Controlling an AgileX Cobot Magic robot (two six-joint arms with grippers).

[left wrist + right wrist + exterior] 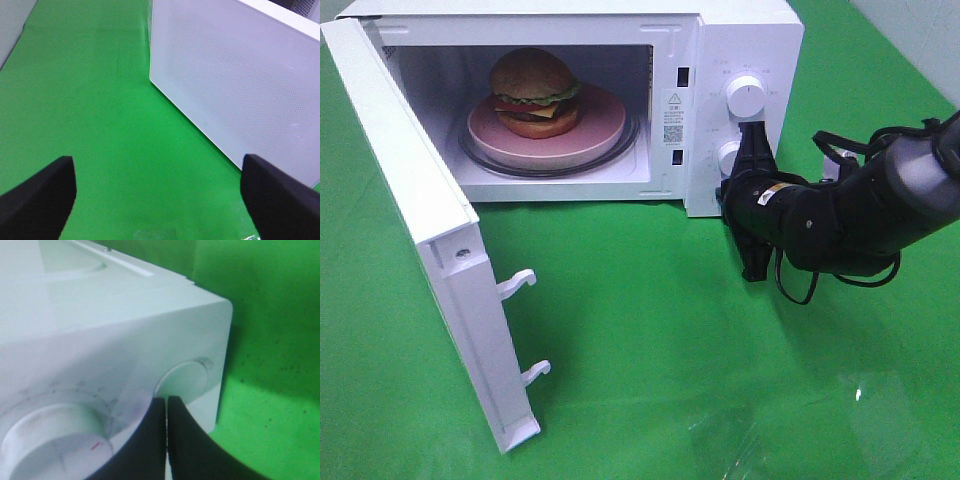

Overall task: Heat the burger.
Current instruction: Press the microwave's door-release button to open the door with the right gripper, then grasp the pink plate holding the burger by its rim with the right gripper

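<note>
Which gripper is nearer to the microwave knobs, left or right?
Right. The right gripper, shut, is right at the knobs; the left gripper, open, is away from them, beside the outer face of the open door.

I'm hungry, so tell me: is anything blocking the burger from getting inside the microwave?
Nothing visible is in the way. The burger already sits on the pink plate inside the microwave. The door hangs wide open.

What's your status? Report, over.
Left gripper open, empty. Right gripper shut, by lower knob. Burger on plate inside microwave. Door open.
</note>
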